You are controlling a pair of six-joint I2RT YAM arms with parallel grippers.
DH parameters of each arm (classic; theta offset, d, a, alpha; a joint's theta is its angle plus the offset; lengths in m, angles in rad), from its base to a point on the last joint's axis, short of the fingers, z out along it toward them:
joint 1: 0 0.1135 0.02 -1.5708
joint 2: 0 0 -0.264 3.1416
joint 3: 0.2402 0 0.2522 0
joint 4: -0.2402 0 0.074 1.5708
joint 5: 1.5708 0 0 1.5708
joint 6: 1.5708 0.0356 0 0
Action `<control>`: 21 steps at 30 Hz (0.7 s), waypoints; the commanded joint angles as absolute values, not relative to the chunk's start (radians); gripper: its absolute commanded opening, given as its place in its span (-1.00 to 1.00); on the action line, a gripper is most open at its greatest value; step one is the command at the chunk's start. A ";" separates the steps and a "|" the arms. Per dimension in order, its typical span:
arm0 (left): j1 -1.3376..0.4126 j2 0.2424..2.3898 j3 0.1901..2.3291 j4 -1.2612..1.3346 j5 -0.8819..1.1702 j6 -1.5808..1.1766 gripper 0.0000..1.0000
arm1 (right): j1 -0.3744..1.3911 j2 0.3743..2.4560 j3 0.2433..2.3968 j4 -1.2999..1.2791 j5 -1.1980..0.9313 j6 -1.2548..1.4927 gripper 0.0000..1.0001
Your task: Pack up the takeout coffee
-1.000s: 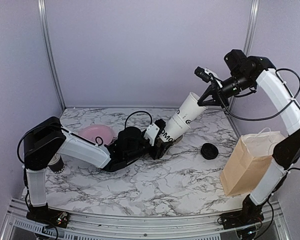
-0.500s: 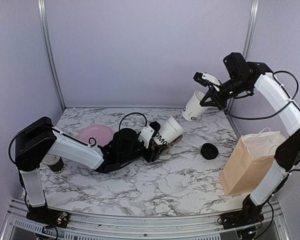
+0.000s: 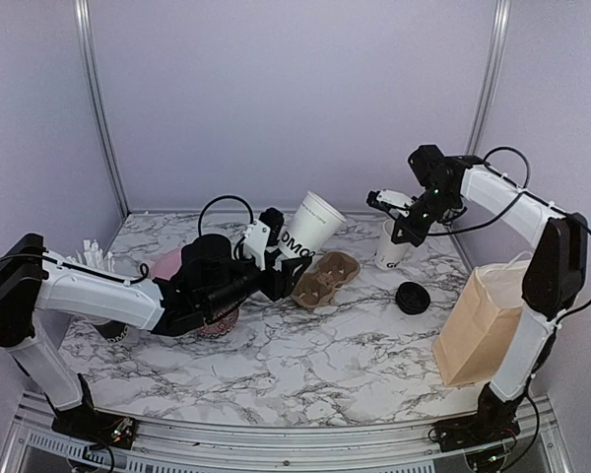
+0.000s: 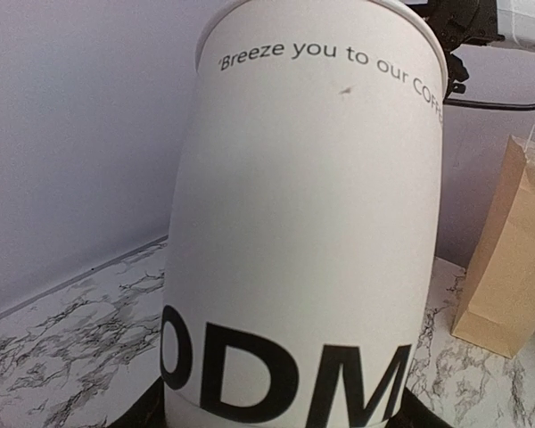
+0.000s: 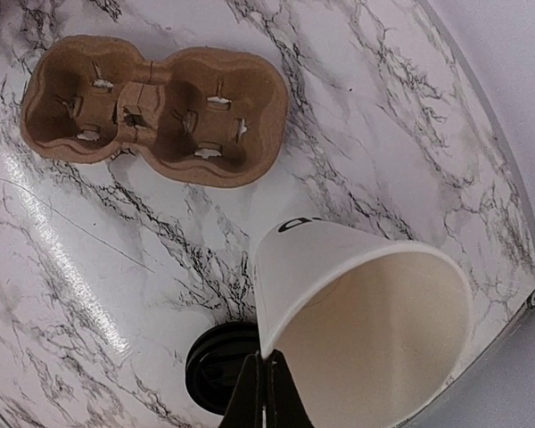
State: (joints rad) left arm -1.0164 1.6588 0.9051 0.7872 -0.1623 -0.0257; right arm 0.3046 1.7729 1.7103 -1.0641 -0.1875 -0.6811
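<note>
A second ago the two cups were nested, stretched between both sets of jaws. Now they have come apart. The left gripper (image 3: 279, 262) has risen and turned, so the left cup (image 3: 310, 225) clamped at its base between those jaws points up and slightly right rather than lying low. This uncovers the pulp tray (image 3: 327, 278) just below and ahead of the jaws. The right gripper (image 3: 399, 223), pinching the rim of the right cup (image 3: 390, 246), has dropped from high up, and the cup now hangs upright under its jaws at the tabletop. The left arm has swung outward, exposing the cup of straws (image 3: 91, 258).
</note>
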 commanded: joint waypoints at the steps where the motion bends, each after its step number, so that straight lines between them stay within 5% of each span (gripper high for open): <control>1: -1.021 1.592 0.879 0.811 -0.174 -0.054 0.18 | 0.302 1.843 1.745 -1.016 -0.161 -0.637 -1.00; 12: -1.031 1.553 0.854 0.811 -0.145 -0.066 0.21 | 0.298 1.992 1.793 -1.005 -0.158 -0.607 -0.99; 17: -1.034 1.549 0.846 0.810 -0.150 -0.069 0.21 | 0.298 1.969 1.798 -1.017 -0.172 -0.596 -0.43; 21: -1.035 1.541 0.841 0.810 -0.153 -0.075 0.24 | 0.296 1.870 1.811 -1.029 -0.229 -0.589 -0.25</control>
